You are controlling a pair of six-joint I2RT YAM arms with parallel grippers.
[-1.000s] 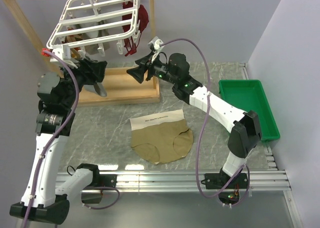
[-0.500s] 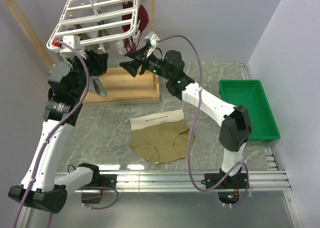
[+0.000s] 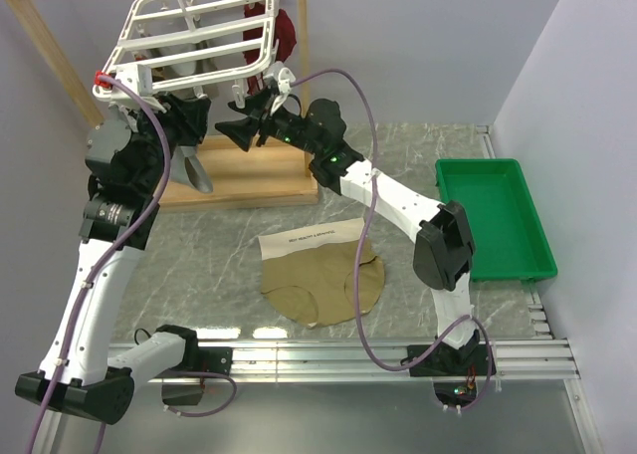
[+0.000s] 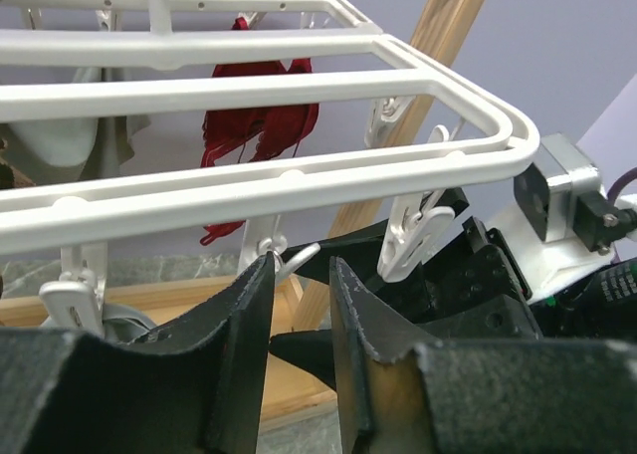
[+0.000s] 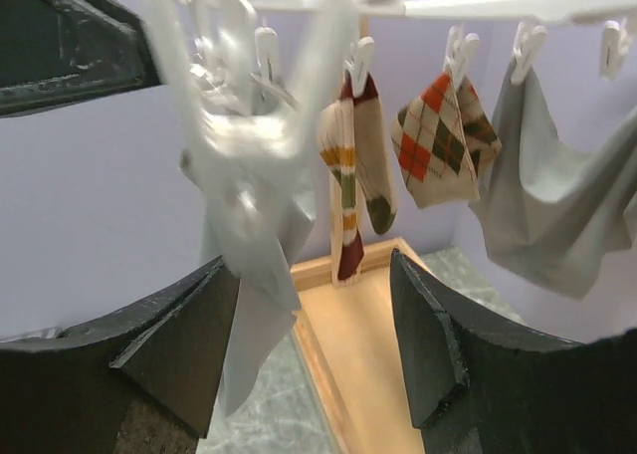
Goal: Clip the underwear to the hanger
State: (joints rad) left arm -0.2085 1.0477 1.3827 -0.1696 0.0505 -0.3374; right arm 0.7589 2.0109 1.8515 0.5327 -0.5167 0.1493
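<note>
Left claw (image 4: 302, 265) narrowly apart, right claw (image 5: 311, 265) wide apart, both up at hanger (image 4: 249, 88); underwear (image 3: 318, 275) soft, limp, light - pinch at waistband.

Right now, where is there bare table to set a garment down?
Bare table lies left of the underwear, toward the left arm, and in a strip between underwear and green tray. The tray floor is bare too. Crowded: beneath the hanger, where the left end effector and right end effector meet among clips.
</note>
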